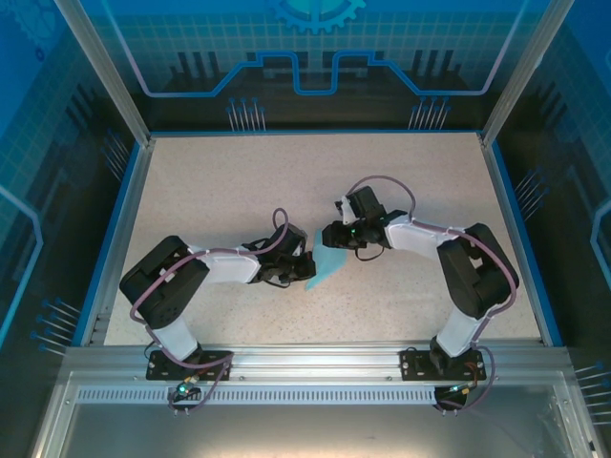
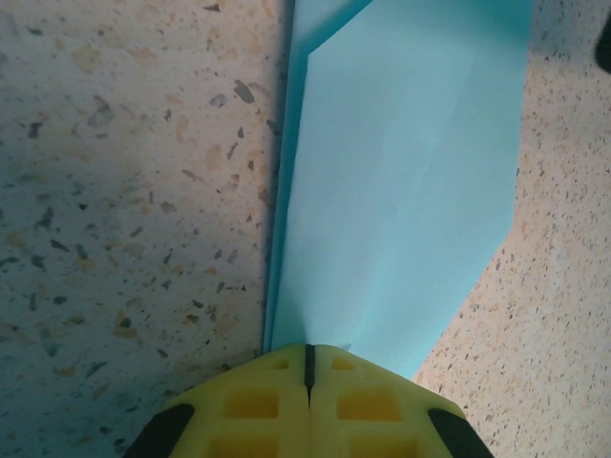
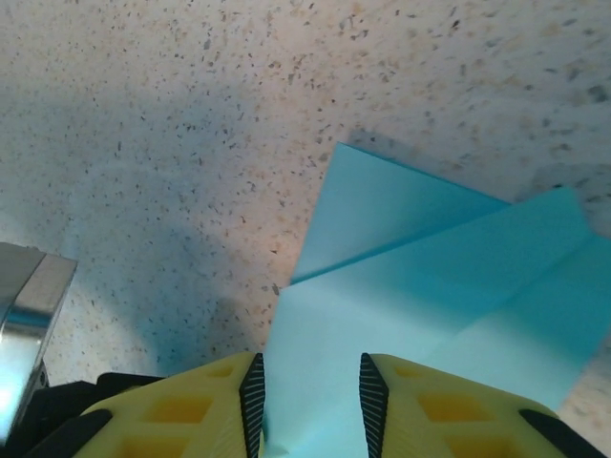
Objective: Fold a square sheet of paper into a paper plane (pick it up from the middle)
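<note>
1. Paper (image 1: pixel 326 266), light blue and partly folded into overlapping layers, is lying near the middle of the speckled surface (image 1: pixel 239 181), between the two hands.
2. We are seeing the left hand (image 2: pixel 307 367) clenched. Its yellow fingers (image 2: pixel 248 405) are pressing together with no gap, and the paper's near end is running right into the seam between them, so we are reading it as grasping the paper.
3. In the left wrist view the paper is stretching away from the fingertips as a long strip with a slanted right edge and a faint crease. Its left edge is casting a dark shadow onto the surface.
4. The right hand (image 3: pixel 307 386) is sitting released, its fingers (image 3: pixel 181 415) apart and black pads (image 3: pixel 252 396) facing inward. The paper is passing through the gap, and we cannot tell whether it is touching the pads.
5. In the right wrist view one layer is overlapping another, with a corner pointing out over the surface.
6. From above, both arms are bending inward, their hands meeting at the paper from opposite sides.
</note>
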You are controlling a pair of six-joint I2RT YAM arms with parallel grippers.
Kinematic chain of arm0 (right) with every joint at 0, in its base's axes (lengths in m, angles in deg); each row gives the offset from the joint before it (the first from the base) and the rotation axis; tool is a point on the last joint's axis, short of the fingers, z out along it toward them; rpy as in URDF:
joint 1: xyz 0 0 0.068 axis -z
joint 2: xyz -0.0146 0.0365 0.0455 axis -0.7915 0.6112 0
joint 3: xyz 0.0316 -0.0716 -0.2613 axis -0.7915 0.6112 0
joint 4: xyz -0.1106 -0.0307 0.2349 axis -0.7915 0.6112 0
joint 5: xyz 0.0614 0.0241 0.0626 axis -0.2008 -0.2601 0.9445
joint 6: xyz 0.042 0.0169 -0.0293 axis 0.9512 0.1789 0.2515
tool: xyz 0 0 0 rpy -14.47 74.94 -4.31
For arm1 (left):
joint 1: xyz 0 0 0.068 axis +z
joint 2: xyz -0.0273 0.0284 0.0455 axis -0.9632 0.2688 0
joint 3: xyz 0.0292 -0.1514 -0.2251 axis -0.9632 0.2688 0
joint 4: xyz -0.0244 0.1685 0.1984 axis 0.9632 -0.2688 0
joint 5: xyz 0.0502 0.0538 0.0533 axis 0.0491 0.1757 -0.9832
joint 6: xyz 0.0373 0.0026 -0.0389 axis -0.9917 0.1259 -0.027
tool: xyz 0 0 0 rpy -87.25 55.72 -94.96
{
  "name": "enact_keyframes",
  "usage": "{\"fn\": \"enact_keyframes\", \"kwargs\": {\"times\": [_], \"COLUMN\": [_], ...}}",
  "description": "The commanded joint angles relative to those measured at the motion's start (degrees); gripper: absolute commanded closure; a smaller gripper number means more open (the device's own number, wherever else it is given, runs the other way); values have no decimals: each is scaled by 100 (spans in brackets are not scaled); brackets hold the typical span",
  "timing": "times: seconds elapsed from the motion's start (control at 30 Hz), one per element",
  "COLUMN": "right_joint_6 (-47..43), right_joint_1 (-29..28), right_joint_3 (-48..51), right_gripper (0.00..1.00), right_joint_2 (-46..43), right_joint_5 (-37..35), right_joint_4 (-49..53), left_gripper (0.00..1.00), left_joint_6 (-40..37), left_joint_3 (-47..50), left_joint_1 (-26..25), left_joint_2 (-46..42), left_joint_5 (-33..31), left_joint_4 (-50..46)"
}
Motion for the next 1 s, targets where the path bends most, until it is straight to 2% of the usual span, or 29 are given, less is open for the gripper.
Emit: {"fn": "enact_keyframes", "kwargs": {"times": [0.0, 0.2, 0.37, 0.77, 0.97], "right_joint_6": [308, 340, 294, 267, 311], "right_joint_1": [-103, -183, -180, -140, -140], "right_joint_3": [96, 52, 49, 225, 343], "right_gripper": [68, 80, 85, 87, 87], "right_joint_2": [241, 512, 671, 1034, 1101], "right_joint_5": [447, 635, 552, 365, 302], "right_joint_4": [-406, -480, -444, -549, -597], "left_gripper": [100, 100, 100, 100, 86], "left_joint_6": [-166, -124, -69, -111, -259], "left_joint_3": [62, 148, 230, 74, -183], "left_joint_1": [-56, -58, -56, -55, -61], "left_joint_2": [-39, -102, -124, -465, -700], "left_joint_5": [-111, -111, -120, 11, 376], "left_joint_4": [-683, -571, -481, -427, -240]}}
